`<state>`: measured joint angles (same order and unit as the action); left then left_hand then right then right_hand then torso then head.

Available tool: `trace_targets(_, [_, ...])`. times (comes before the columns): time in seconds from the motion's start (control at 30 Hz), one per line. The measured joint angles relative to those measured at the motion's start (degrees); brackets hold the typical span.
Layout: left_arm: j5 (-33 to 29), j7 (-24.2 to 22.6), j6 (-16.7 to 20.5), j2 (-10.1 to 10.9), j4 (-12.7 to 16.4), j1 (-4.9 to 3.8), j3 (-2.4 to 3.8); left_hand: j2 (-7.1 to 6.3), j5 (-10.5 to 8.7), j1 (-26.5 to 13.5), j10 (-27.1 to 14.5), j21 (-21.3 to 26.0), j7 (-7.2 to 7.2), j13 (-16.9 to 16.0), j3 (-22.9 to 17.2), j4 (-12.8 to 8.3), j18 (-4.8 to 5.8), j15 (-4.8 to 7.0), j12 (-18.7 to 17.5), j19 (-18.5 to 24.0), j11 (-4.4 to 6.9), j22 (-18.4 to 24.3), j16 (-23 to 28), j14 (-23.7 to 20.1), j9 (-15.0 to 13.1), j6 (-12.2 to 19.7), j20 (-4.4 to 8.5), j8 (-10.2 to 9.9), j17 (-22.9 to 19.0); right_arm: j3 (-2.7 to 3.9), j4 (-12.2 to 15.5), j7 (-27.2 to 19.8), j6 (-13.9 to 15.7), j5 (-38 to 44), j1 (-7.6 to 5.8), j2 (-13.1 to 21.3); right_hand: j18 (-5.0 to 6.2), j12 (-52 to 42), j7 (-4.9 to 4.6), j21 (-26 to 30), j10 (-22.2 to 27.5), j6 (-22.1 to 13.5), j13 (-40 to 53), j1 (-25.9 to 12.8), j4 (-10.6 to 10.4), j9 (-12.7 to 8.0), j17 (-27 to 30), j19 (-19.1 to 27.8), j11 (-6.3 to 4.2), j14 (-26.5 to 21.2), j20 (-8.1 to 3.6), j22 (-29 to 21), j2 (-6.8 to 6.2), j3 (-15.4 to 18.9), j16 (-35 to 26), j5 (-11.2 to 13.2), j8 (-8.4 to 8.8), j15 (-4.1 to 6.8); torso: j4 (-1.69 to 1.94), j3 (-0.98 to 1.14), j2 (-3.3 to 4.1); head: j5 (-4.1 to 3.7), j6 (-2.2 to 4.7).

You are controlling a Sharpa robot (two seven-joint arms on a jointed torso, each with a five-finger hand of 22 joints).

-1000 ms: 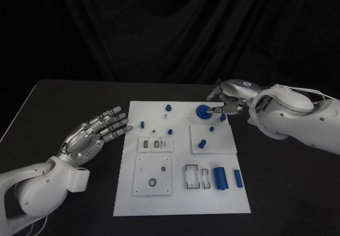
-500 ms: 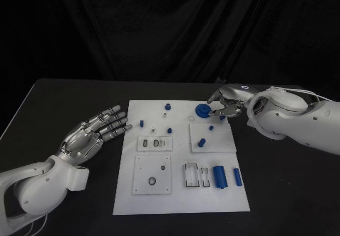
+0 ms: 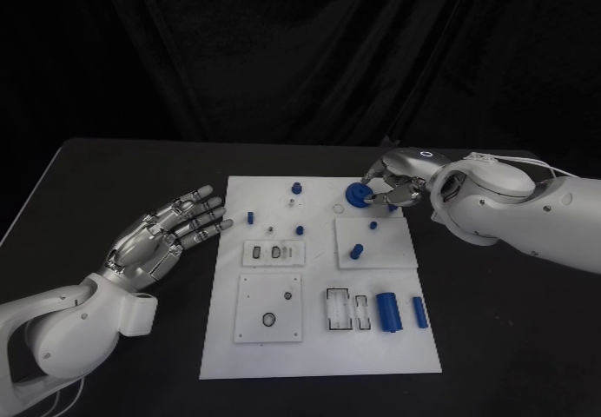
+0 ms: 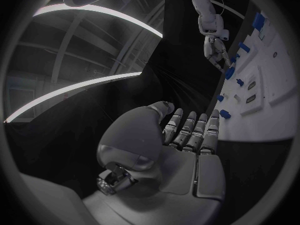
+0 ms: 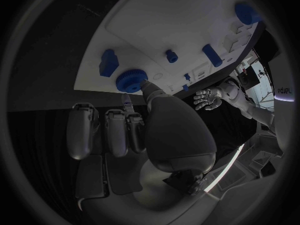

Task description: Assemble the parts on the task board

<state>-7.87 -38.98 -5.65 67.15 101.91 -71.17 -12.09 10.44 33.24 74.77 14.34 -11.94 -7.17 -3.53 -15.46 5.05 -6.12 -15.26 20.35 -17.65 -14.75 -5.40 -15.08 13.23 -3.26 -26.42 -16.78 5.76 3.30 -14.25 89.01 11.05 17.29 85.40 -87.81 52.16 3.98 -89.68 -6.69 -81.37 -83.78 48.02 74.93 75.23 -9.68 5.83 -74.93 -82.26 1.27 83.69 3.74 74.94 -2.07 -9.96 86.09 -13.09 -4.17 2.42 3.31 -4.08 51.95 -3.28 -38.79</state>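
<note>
The white task board [image 3: 320, 347] lies in the middle of the table, also seen in the left wrist view [image 4: 275, 110] and the right wrist view [image 5: 181, 30]. At its far right corner my right hand [image 3: 396, 181] has its fingers at a blue gear [image 3: 359, 195] lying on the board. In the right wrist view the thumb presses on the gear [image 5: 131, 80], with a small blue block [image 5: 108, 63] close by. Small blue pegs [image 3: 356, 253] stand on the board and two blue cylinders [image 3: 388, 313] lie near its right edge. My left hand [image 3: 169, 234] hovers left of the board, fingers spread, holding nothing.
White inset plates with slots and holes [image 3: 271, 310] sit on the board's near half. Black table [image 3: 125, 174] surrounds the board on all sides. A black curtain hangs behind the table.
My right hand has moved slightly down at the blue gear near the far edge of the board. The left hand has not moved.
</note>
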Motion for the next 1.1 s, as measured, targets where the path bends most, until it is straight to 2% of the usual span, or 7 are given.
trace_targets(0.33, [-0.1,0.0,-0.2,-0.2,-0.2,0.0,-0.02,0.0,0.0,0.0,0.0,0.0,0.0,0.0,-0.2,0.2,0.0,-0.2,0.0,0.0,0.0,0.0,0.0,0.2,0.0,0.0,0.0,0.0,0.0,0.02,-1.5,0.2,-0.2,0.2,0.41,-1.6,0.0,0.0,-0.4,-0.1,0.0,1.0,0.0,-0.9,-0.5,0.1,0.0,-0.3,-0.04,0.0,-0.15,0.0,-0.18,0.2,0.0,0.4,-0.27,0.0,-0.01,-0.01,0.01,-0.02,-0.1])
trace_targets(0.47, [-0.2,0.0,-0.2,-0.3,-0.3,0.0,-0.04,0.0,0.0,0.0,0.0,0.0,-0.2,0.0,-0.2,0.2,0.0,-0.2,0.0,0.0,0.0,-0.1,0.0,0.2,0.0,0.2,0.0,0.0,0.0,0.02,-2.0,0.4,-0.5,0.3,0.64,-2.0,0.0,0.0,-0.37,-0.1,0.0,1.0,0.0,-0.9,-0.5,0.2,0.0,-0.3,-0.03,0.0,-0.15,0.0,-0.18,0.2,0.0,1.4,-0.27,0.0,-0.01,-0.01,0.0,-0.01,-0.26])
trace_targets(0.8, [-0.4,0.0,-0.4,-0.5,-0.7,0.0,-0.06,0.0,0.0,0.0,0.0,0.0,-0.2,0.0,-0.2,0.2,0.0,-0.2,0.2,0.0,0.0,-0.1,-0.2,0.2,0.0,0.2,0.0,0.0,0.0,0.23,-2.9,0.7,-0.4,1.4,0.76,-3.1,0.01,0.0,-0.25,-0.1,-0.2,3.0,0.0,-0.9,0.0,0.7,0.0,-0.3,0.16,0.0,-0.15,0.0,-0.18,0.0,0.0,1.8,-0.83,-0.01,-0.01,-0.01,0.0,0.01,-0.42])
trace_targets(0.83, [-0.4,0.0,-0.5,-0.5,-0.8,0.0,-0.06,-0.01,0.0,0.0,0.0,0.0,-0.2,0.0,-0.1,0.2,0.03,-0.2,0.2,0.0,0.0,-0.1,-0.2,0.2,0.0,0.2,0.0,0.0,0.0,0.26,-3.0,0.7,-0.4,1.6,0.77,-3.2,0.01,0.0,-0.18,-0.1,-0.2,3.9,0.0,-0.7,0.5,0.8,0.0,-0.3,0.16,0.0,-0.15,0.0,-0.41,-0.1,0.0,1.5,-1.22,0.0,-0.01,-0.01,0.0,-0.01,-0.43])
trace_targets(0.9, [-0.4,0.0,-0.5,-0.6,-0.8,0.0,-0.06,-0.23,0.0,-0.2,0.0,0.0,-0.2,0.0,-0.1,0.2,0.9,-0.2,0.2,0.0,0.0,-0.1,-0.2,0.2,0.0,0.2,0.0,0.0,0.0,0.3,-3.0,0.7,-0.3,2.0,0.77,-3.3,0.01,0.0,-0.1,-0.1,-0.2,5.2,0.0,-0.4,0.9,1.4,0.0,-0.3,0.16,0.0,-0.15,0.0,-0.61,-0.4,0.0,1.1,-1.94,0.0,-0.01,-0.01,0.0,-0.04,-0.44])
trace_targets(1.0, [-0.4,0.0,-0.6,-0.6,-0.8,0.0,-0.06,-0.23,0.0,-0.2,0.0,0.0,-0.2,0.0,-0.1,0.2,0.9,-0.2,0.2,0.0,0.0,-0.1,-0.2,0.2,0.0,0.2,0.0,0.0,0.0,0.34,-3.0,0.6,-0.1,2.7,0.77,-3.5,0.01,0.0,0.18,-0.1,-0.2,7.2,0.0,0.7,2.2,2.1,0.0,-0.3,0.16,0.0,-0.15,0.0,-0.93,-0.9,0.0,-1.2,-3.08,0.0,-0.01,-0.01,0.0,-0.05,-0.48])
trace_targets(1.1, [-0.5,0.0,-0.6,-0.6,-0.8,0.0,-0.06,-0.23,0.0,-0.2,0.0,0.0,-0.2,0.0,-0.2,0.2,0.9,-0.2,0.2,0.0,0.0,-0.1,-0.2,0.2,0.0,0.2,0.0,0.0,0.0,0.34,-3.0,0.4,0.2,3.4,0.83,-3.6,0.02,0.0,-0.59,-0.3,-0.2,8.2,0.0,1.5,3.3,2.1,0.0,-0.3,0.09,0.2,-0.15,0.0,-1.29,-1.5,0.0,-4.2,-4.26,0.2,-0.01,-0.01,0.01,-0.05,-0.51])
